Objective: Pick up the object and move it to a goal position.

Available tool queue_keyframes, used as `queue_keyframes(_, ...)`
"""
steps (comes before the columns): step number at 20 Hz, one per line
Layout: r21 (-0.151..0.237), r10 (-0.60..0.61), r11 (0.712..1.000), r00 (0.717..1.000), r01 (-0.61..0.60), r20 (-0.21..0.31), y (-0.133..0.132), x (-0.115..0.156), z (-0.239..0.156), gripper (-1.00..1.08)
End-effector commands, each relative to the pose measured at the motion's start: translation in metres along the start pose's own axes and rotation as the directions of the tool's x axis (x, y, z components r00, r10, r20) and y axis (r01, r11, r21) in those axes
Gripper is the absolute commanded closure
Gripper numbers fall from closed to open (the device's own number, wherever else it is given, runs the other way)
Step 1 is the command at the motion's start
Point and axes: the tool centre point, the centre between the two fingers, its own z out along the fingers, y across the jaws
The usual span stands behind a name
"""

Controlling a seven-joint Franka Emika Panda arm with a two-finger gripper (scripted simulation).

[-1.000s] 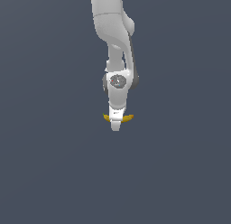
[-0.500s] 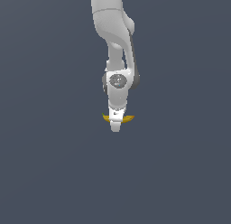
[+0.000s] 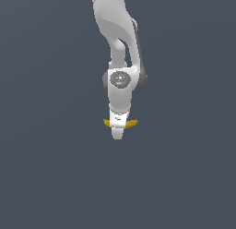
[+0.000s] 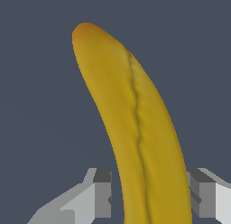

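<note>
Banana-like object: yellow crescent with darker tips, lower centre of the exterior frame, lying crosswise behind the white gripper. Wrist view: object runs between both fingers, a small gap showing on the left only; closed, holding it. Change: object has moved together with the gripper since a second ago; already grasped. Surface: plain dark grey-blue, featureless. Goal marker: not visible.

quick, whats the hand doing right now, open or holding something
Hand: holding something, its fingers closed on the yellow banana, which moves along with it.
</note>
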Motion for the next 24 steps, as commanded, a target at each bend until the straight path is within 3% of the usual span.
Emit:
queue_keyframes(1,-0.001,0.000,1.000,1.000,0.000,-0.001,0.016,0.001,-0.017,1.08)
queue_keyframes(14,-0.001,0.000,1.000,1.000,0.000,-0.001,0.089,0.006,-0.091,1.08)
queue_keyframes(24,0.000,0.001,1.000,1.000,-0.001,0.002,0.126,0.008,-0.125,1.08)
